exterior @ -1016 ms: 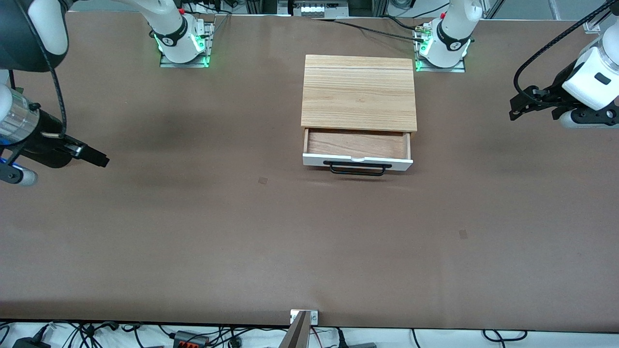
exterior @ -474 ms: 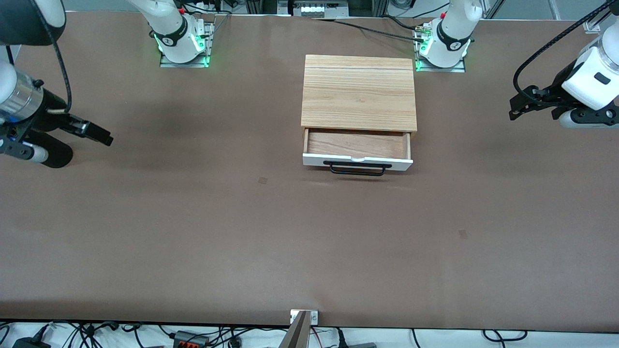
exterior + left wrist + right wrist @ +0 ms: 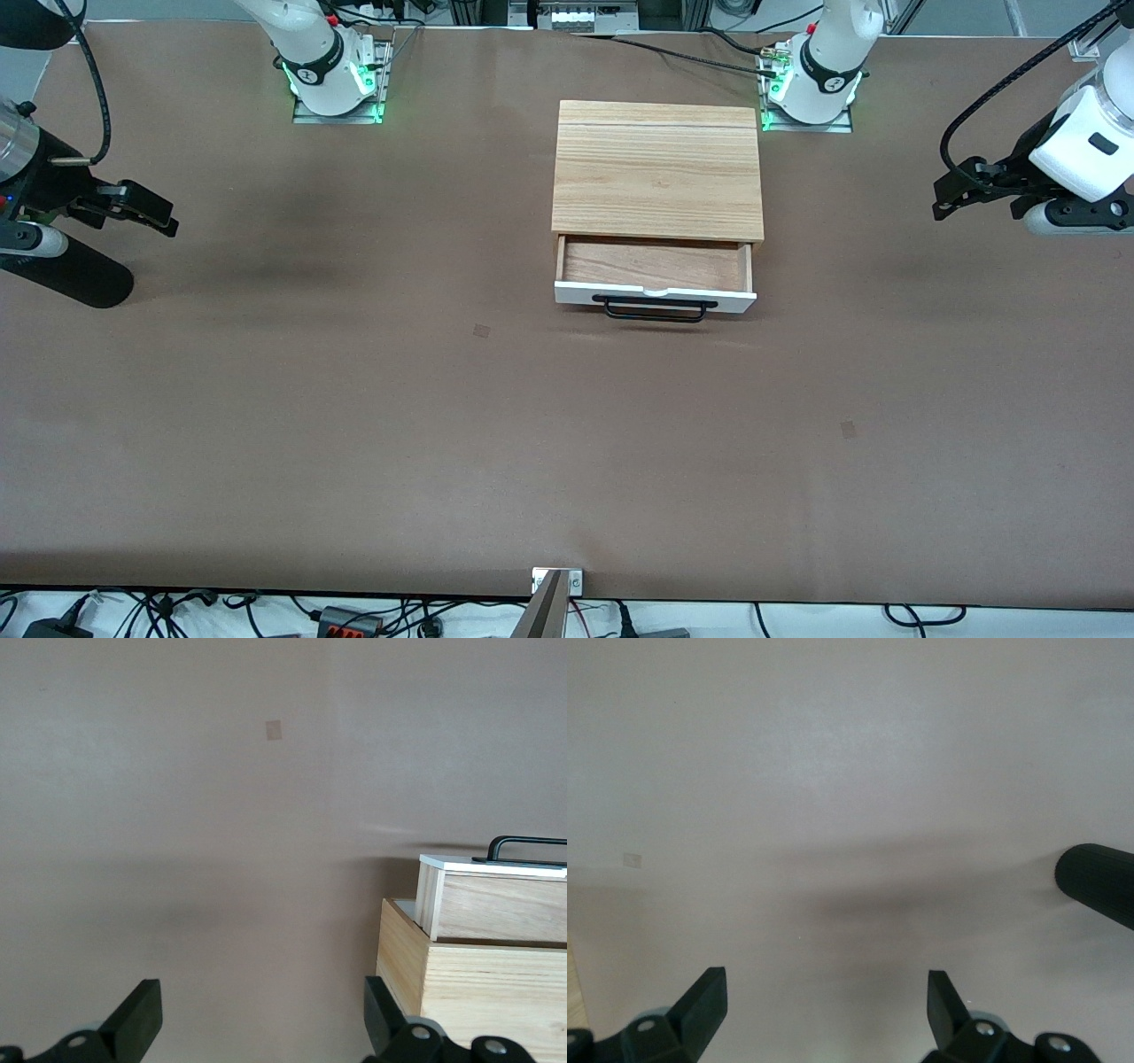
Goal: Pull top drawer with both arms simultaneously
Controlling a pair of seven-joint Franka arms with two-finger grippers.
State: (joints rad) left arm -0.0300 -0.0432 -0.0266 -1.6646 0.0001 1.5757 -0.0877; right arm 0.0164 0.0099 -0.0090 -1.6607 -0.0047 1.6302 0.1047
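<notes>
Top drawer [image 3: 654,275], handle crosswise, is sitting between your spread-jawed grippers: left gripper [image 3: 952,197] at three o'clock is nearer; right gripper [image 3: 146,209] at nine.

Both white jointed robot arms [image 3: 310,53] [image 3: 833,53]: black joint bands, green-lit bases, black looping cables, black two-finger pincers [image 3: 146,208] [image 3: 952,197].

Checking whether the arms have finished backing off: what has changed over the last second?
The right end effector, open and empty, has swung toward the robots' side of the table at the right arm's end. The left end effector stays open over its own end. The top drawer remains pulled out, its handle untouched.
</notes>
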